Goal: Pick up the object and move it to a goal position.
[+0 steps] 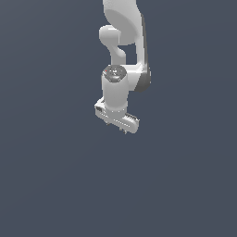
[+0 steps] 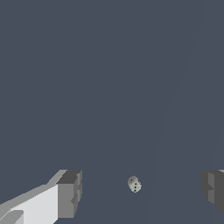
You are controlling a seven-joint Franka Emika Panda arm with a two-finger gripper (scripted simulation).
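Observation:
The object (image 2: 134, 184) is a small pale die-like piece with dark dots, lying on the dark grey floor. In the wrist view it shows in the wide gap between my two dark fingertips (image 2: 70, 194), somewhat nearer the left one, well below them and touching neither. My gripper (image 2: 142, 190) is open and holds nothing. In the exterior view the white arm hangs over the floor with the gripper (image 1: 116, 127) pointing down, and the object is hidden there beneath the hand.
Only the flat dark grey floor (image 1: 55, 185) surrounds the arm. No goal marker shows in either view.

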